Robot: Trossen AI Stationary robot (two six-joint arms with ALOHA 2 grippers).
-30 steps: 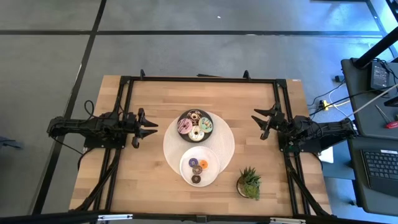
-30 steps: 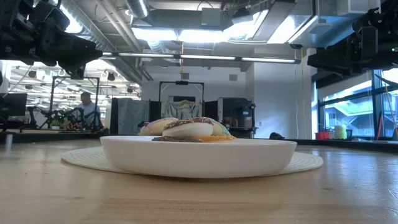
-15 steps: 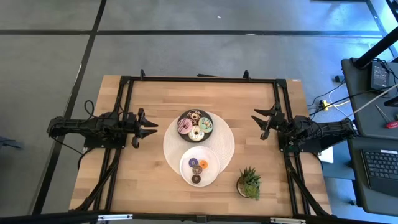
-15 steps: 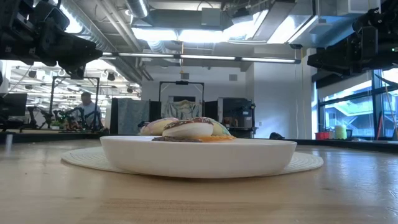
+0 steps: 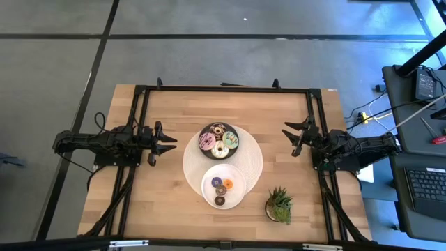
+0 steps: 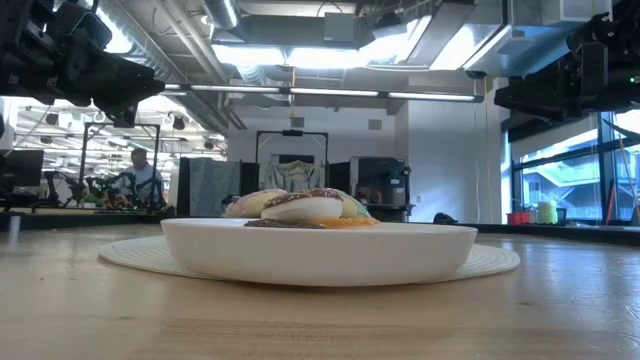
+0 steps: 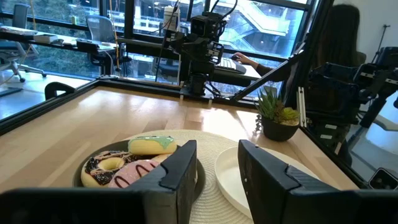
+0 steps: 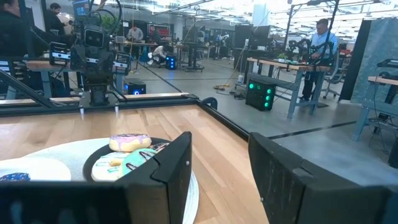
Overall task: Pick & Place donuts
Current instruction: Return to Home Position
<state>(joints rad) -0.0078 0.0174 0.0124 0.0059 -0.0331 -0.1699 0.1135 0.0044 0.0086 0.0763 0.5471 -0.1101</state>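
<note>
A dark grey plate (image 5: 219,139) at the table's middle holds the larger donuts: brown (image 5: 218,130), pink (image 5: 207,141), white (image 5: 221,149) and green (image 5: 231,140). Just nearer sits a white plate (image 5: 224,187) with the minis: purple (image 5: 217,183), orange (image 5: 228,184) and dark brown (image 5: 220,201). Both plates rest on a round pale mat (image 5: 256,162). My left gripper (image 5: 172,140) hovers open left of the plates; my right gripper (image 5: 287,134) hovers open to their right. Neither touches anything. The left wrist view shows the green donut (image 7: 152,144) and pink donut (image 7: 134,173) past the fingers.
A small green spiky potted plant (image 5: 279,206) stands near the table's near right corner. A black frame (image 5: 223,89) runs along the table's far and side edges. Bare wood lies left and far of the mat. A person (image 6: 143,178) shows in the room beyond.
</note>
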